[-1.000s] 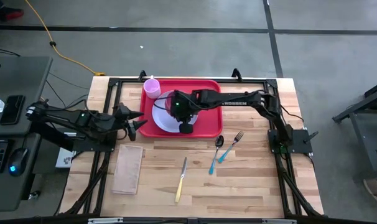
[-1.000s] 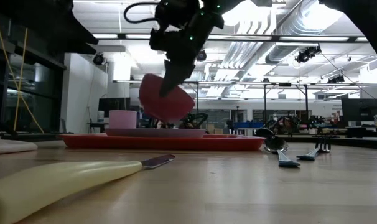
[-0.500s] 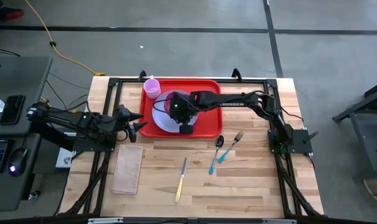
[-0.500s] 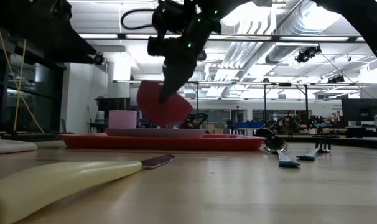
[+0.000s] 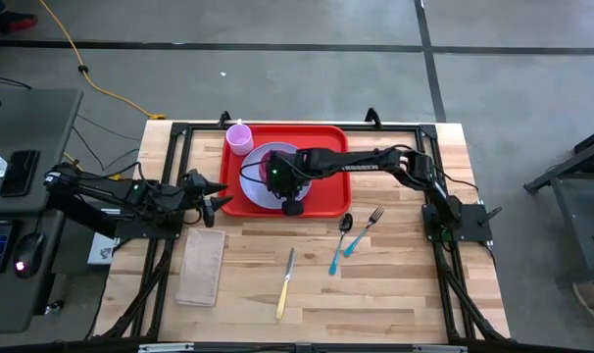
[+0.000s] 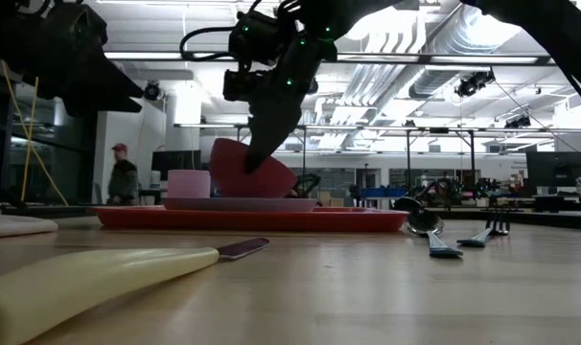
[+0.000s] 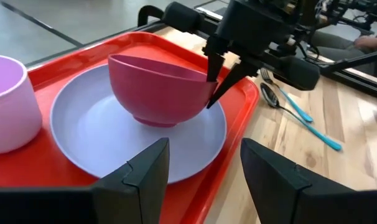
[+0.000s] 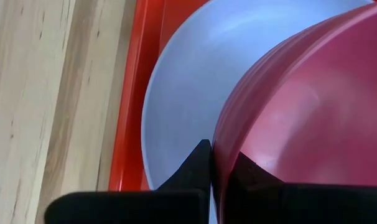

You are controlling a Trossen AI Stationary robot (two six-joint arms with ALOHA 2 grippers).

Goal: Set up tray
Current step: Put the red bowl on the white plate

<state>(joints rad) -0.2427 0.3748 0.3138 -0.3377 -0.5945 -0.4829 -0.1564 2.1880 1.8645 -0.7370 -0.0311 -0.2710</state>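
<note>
The red tray (image 5: 328, 140) lies at the table's far middle. On it sit a round lavender plate (image 7: 83, 134) and a pale pink cup (image 7: 7, 102). A deep pink bowl (image 7: 154, 87) is over the plate's middle, slightly tilted, with its foot down at the plate; whether the foot touches I cannot tell. My right gripper (image 7: 214, 84) is shut on the bowl's rim. My left gripper (image 5: 222, 194) stands open just off the tray's left edge, pointing at the plate and holding nothing. My right gripper pinches the bowl's rim (image 8: 217, 149) on the side toward the table's front edge. One finger (image 8: 198, 163) is outside the wall and the other (image 8: 254, 169) is on its other face. The fingers slant down from the right.
A spoon (image 5: 340, 240) and a fork (image 5: 366, 227) with blue handles lie on the wood just near-right of the tray. A yellow-handled knife (image 5: 285, 284) and a pale napkin (image 5: 201, 267) lie nearer the front. A person (image 6: 123, 177) stands in the room behind.
My right gripper has gone down with the bowl, which hung clear above the plate a second ago and now has its foot at the plate. My left arm has sunk a little and stayed open.
</note>
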